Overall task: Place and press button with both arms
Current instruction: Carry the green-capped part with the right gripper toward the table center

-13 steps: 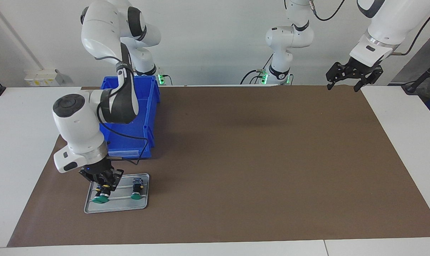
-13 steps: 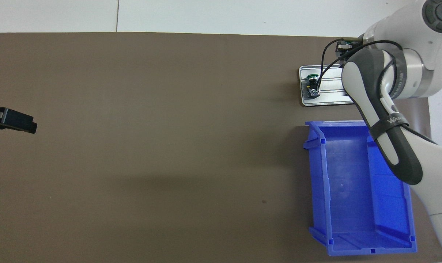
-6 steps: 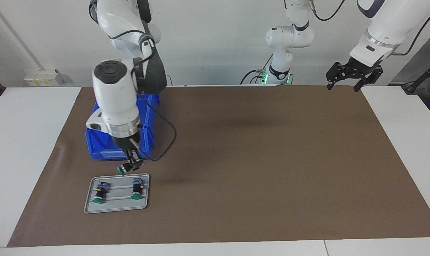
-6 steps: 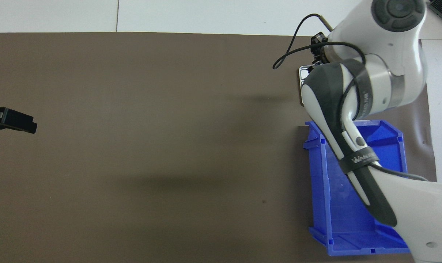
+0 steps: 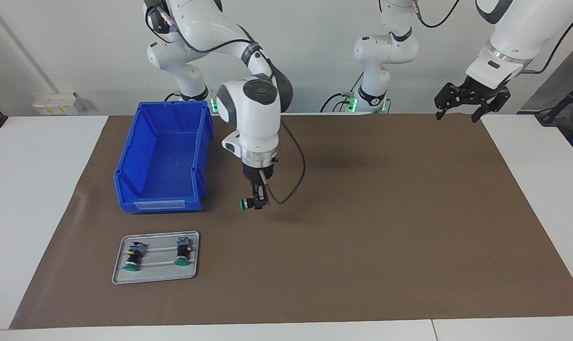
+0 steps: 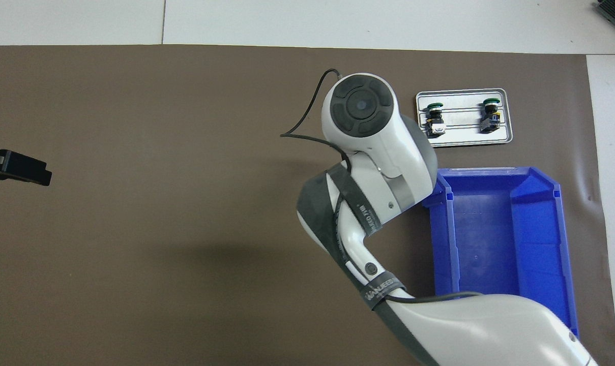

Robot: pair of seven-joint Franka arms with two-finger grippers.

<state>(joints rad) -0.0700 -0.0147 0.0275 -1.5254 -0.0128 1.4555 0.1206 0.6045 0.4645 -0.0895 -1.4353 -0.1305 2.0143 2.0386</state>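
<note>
Button (image 5: pixel 245 204): green cap, black body, carried sideways in the air over the brown mat (image 5: pixel 362 227), just beside the blue bin's (image 5: pixel 163 156) open-front corner.

Right gripper (image 5: pixel 258 202): clamped tight on the button, pointing straight down. The overhead view hides both under the arm's wrist.

Left gripper (image 5: pixel 461 110): fingers spread wide, holding nothing, waiting over the middle of the mat's left side at the left arm's end; overhead shows only its black tip (image 6: pixel 17 168).

Surface: brown mat on white table (image 5: pixel 30 189); white wall above.

Bin: nothing visible inside.

Metal tray (image 5: pixel 156 274): farther from the robots than the bin, carrying two buttons (image 5: pixel 133 256) (image 5: pixel 183 251), green caps pointing away from the robots.
</note>
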